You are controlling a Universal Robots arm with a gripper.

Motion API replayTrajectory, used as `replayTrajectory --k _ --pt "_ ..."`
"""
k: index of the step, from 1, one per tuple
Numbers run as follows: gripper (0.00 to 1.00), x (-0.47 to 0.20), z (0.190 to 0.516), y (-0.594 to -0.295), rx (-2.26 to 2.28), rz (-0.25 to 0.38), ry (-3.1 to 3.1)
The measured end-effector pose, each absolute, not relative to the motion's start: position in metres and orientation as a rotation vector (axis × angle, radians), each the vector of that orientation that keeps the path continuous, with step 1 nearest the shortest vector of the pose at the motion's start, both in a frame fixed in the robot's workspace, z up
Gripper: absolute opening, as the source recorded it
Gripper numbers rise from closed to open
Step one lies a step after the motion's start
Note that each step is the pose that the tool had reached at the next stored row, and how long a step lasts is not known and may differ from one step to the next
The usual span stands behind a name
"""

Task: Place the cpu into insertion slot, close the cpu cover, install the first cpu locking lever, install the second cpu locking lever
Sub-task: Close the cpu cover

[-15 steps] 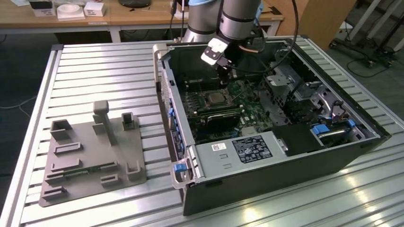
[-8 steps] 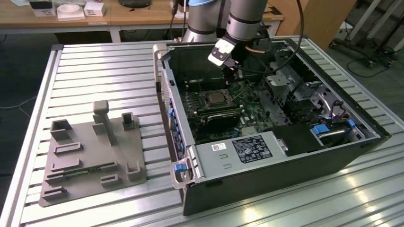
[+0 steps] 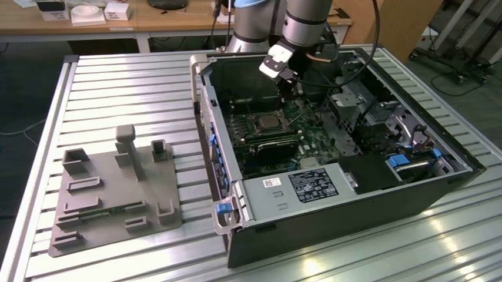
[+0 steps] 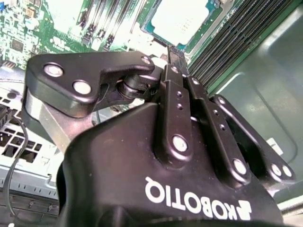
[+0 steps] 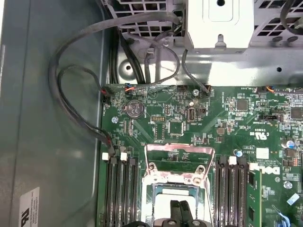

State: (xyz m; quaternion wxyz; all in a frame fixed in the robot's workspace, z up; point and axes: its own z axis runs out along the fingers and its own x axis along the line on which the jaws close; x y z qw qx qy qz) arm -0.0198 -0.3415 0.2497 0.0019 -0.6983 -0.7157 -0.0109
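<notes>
On slatted table point(image 3: 126, 88), computer case point(image 3: 353, 226), desk point(image 3: 180, 20) behind

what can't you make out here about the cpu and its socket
Whether the cpu is seated flat: first wrist view, the gripper covers part, the picture edge cuts the rest.
The cpu's corners: second wrist view, the gripper's body and the picture edge hide them.
The locking levers: exterior view, too small.

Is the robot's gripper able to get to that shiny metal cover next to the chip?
Probably yes. The gripper hangs close to the cpu cover, which looks raised open. In the first wrist view nothing lies between them, so the way seems free.
</notes>
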Motion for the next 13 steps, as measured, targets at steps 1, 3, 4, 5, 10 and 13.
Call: replayTrajectory --k 1,3,4,5,10,13 --pt "0.11 -0.0198 0.2497 -0.3415 -2.191 -0.034 -2.246" --pt "0.11 -0.0199 0.2497 -0.3415 -2.191 -0.034 -2.246" --pt "0.11 -0.0199 0.2497 -0.3415 -2.191 -0.034 -2.246" --pt "0.11 -0.02 0.2497 -0.3416 -2.191 -0.034 -2.246" --pt "0.11 -0.0202 0.2497 -0.3416 -2.191 -0.034 -2.246" --pt "0.11 -0.0195 0.2497 -0.3416 -2.191 -0.034 -2.246"
